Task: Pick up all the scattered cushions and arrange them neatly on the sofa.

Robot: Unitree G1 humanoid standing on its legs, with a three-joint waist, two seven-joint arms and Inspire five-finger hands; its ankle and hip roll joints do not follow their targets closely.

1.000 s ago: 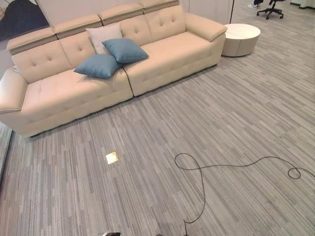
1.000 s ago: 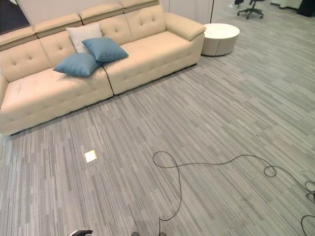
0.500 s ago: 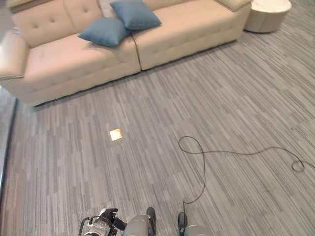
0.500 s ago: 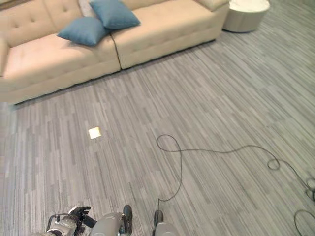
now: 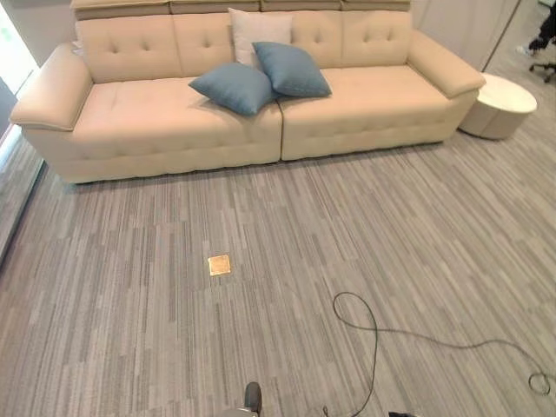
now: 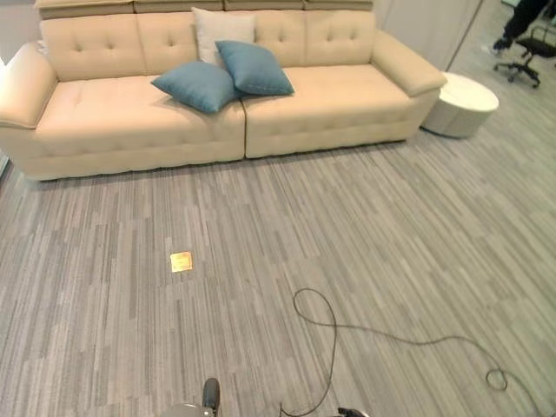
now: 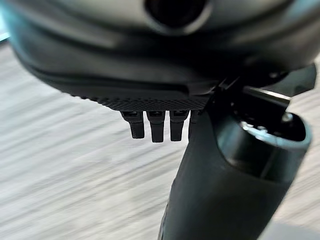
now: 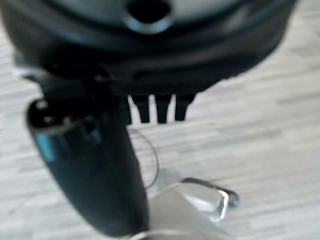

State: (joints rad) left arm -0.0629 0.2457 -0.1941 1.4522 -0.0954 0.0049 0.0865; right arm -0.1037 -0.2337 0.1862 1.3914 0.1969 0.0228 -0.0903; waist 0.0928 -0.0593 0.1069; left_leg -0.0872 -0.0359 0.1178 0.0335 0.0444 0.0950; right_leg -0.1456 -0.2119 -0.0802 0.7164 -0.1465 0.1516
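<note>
Left hand (image 7: 150,100) hanging over bare floor (image 5: 130,330), fingers straight, holding nothing. Three cushions (image 5: 234,87) sitting mid-sofa (image 5: 156,130), far ahead, roughly centred between arms. Right hand (image 8: 155,85) likewise hanging relaxed and empty.

Cream leather sofa (image 5: 174,130) standing on grey striped carpet floor (image 5: 130,330)

Two blue square cushions (image 5: 233,88) (image 5: 291,69) are lying touching at the sofa's middle, a white cushion (image 5: 248,26) leaning upright behind them; a small yellowish square (image 5: 219,264), possibly a floor plate, is sitting on the carpet.
</note>
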